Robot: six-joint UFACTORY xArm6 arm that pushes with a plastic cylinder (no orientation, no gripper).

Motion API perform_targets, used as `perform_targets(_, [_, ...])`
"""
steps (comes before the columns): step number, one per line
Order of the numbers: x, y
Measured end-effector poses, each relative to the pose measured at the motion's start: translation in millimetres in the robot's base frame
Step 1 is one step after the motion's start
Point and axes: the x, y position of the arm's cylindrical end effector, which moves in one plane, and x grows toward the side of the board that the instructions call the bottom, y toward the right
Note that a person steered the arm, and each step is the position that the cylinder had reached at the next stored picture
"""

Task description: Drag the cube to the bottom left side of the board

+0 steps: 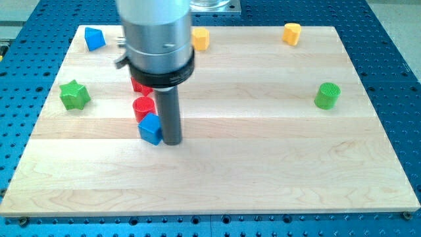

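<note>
My tip (172, 141) is the bottom end of a straight dark rod. There are no fingers here, so nothing is held and nothing opens or shuts. The tip just rests on the wooden table (263, 178).

Nearest the view's bottom, below my tip, the table is bare wood all the way to its bottom edge. Toward the view's bottom left of the tip the wood is bare too, right out to that corner. The blue metal base with holes (395, 99) shows around the edges.

The blue cube (150, 128) sits right against my tip, on the tip's left in the view. It is turned a bit, so one corner points down. It lies near the middle of the table, a little left, and well apart from the bottom left corner.

Just above the cube is the red cylinder (143, 108). It looks like it touches the cube, or nearly so. Above that, a red block (138, 85) peeks out from behind the big grey arm, so I cannot tell its shape.

Far to the left of my tip is the green star (74, 94), near the left edge. Far to the right is the green cylinder (327, 96), near the right edge, with bare wood between it and the tip.

Farthest away, along the top edge, are the blue block (95, 38) at the left, a yellow block (200, 39) partly hidden by the arm, and another yellow block (292, 32) at the right.
</note>
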Motion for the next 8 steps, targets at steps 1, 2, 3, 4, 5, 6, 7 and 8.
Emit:
perform_targets(1, [-14.0,-9.2])
perform_targets(2, [11.0,-53.1])
perform_targets(3, [27.1,-63.2])
perform_targets(4, [3.5,-56.6])
perform_targets(5, [-23.6,-61.2])
perform_targets(6, [-17.3,-95.6])
perform_targets(7, [-75.3,-90.4])
perform_targets(8, [-70.1,-113.2])
